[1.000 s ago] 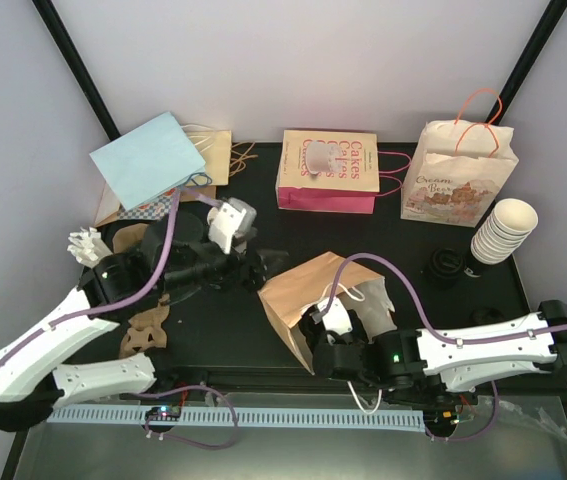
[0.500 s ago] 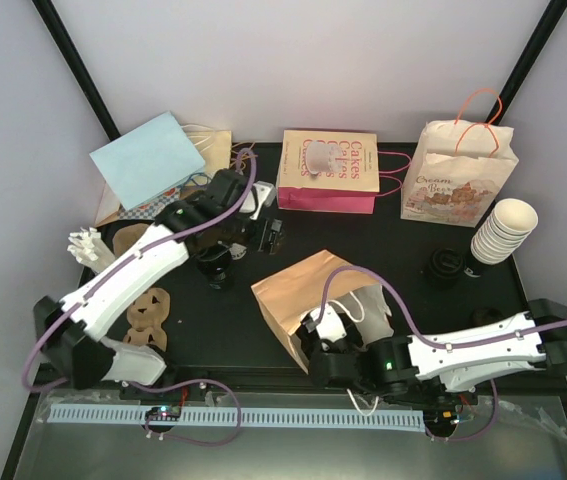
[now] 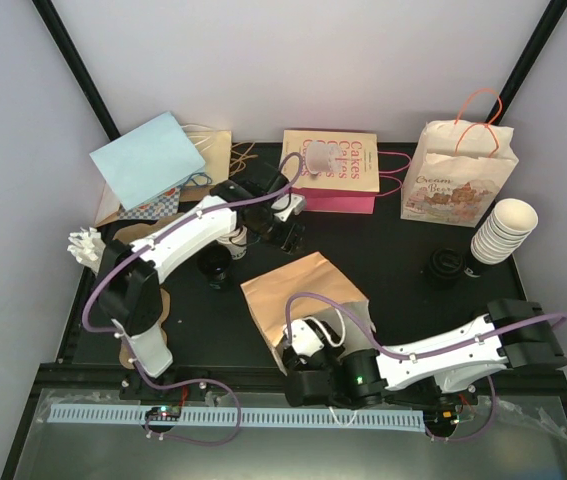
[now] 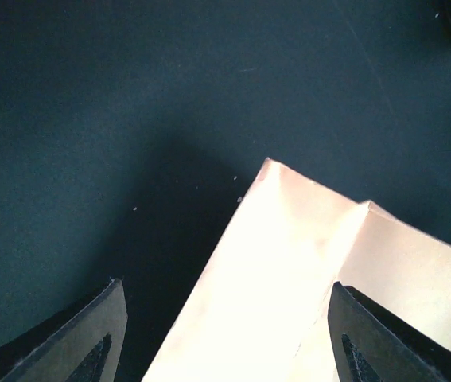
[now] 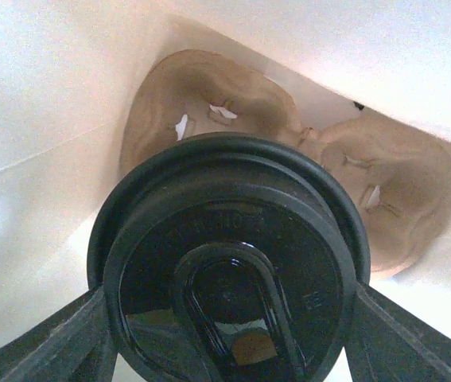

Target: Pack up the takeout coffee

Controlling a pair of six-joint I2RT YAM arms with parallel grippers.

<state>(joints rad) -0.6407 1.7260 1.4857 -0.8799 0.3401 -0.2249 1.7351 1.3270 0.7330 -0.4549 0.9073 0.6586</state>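
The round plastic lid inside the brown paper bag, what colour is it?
Black and glossy. The round plastic lid shows best in the right wrist view.

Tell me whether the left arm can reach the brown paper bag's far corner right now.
Probably yes. The left gripper hangs open right over that corner of the brown paper bag, one finger on each side, with nothing in between.

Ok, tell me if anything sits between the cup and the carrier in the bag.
Nothing visible: the cup, held in the right hand, is inside the bag, and the carrier wells beyond it look empty.
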